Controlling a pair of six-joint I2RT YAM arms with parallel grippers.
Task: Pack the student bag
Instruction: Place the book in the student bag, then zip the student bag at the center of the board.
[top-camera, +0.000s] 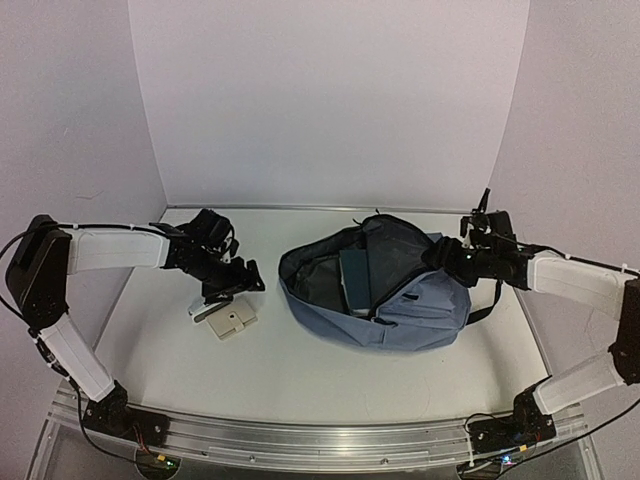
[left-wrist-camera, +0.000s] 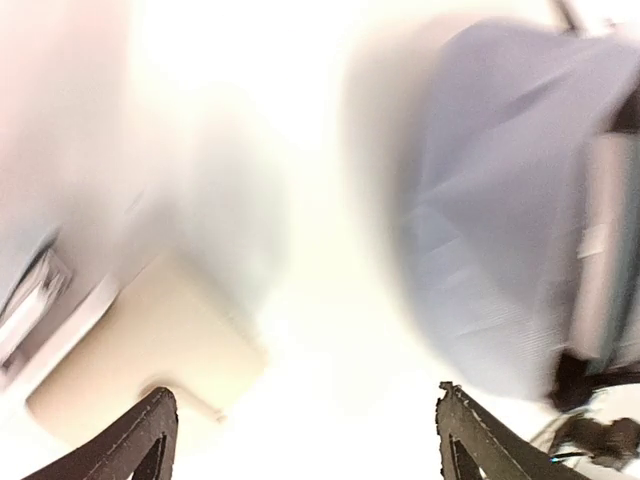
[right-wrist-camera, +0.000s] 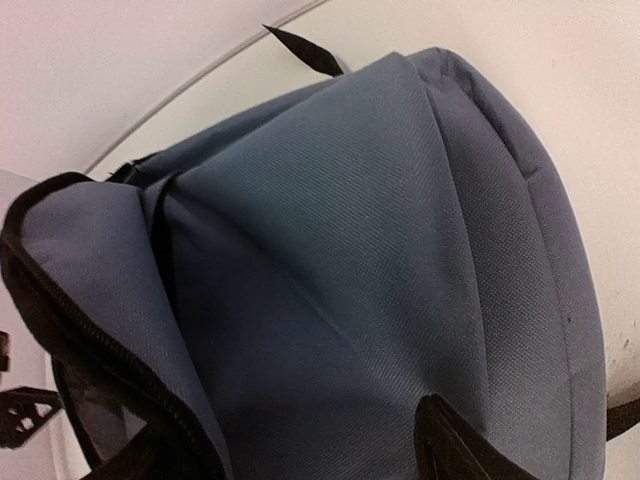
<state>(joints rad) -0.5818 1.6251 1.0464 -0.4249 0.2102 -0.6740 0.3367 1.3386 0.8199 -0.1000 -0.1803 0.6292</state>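
Left gripper (left-wrist-camera: 300, 395) hangs wide open and empty above a beige box (left-wrist-camera: 150, 340); right gripper (right-wrist-camera: 285, 435) gapes over the student bag (right-wrist-camera: 380, 250), apparently holding nothing

The student bag (right-wrist-camera: 380, 250) is soft matt cloth with a fine diagonal weave. Left of centre, the beige block (top-camera: 232, 322) looks smooth and matt. The table (top-camera: 300, 370) is smooth white; the bottom rail (top-camera: 330, 440), brushed metal.
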